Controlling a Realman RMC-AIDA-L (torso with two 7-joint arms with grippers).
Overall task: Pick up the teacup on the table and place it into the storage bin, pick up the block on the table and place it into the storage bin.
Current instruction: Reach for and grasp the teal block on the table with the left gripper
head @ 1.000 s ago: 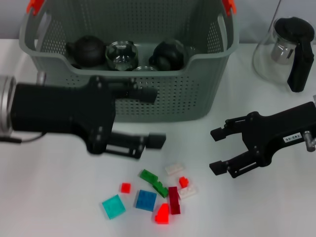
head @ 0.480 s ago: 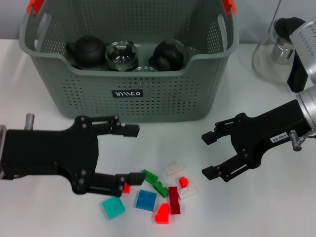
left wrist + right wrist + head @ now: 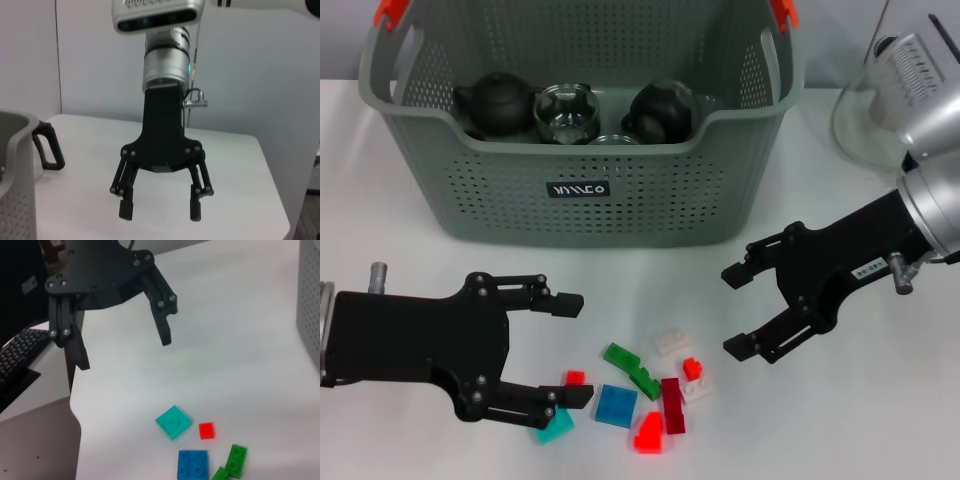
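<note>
Coloured blocks [image 3: 650, 390] lie scattered on the table [image 3: 400, 250] between both open, empty hands: left hand [image 3: 565, 350] beside the teal block [image 3: 552, 425], right hand [image 3: 740, 310] beside the white ones. They crowd together, so a grasp may nudge neighbours. Behind them, the storage bin [image 3: 620, 180] holds dark teapots [image 3: 495, 105] and a glass teacup [image 3: 563, 112].

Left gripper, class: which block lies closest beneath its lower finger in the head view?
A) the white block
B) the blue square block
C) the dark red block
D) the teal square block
D: the left gripper is open above the table, and its lower finger partly overlaps the teal square block, nearer than any other block.
</note>
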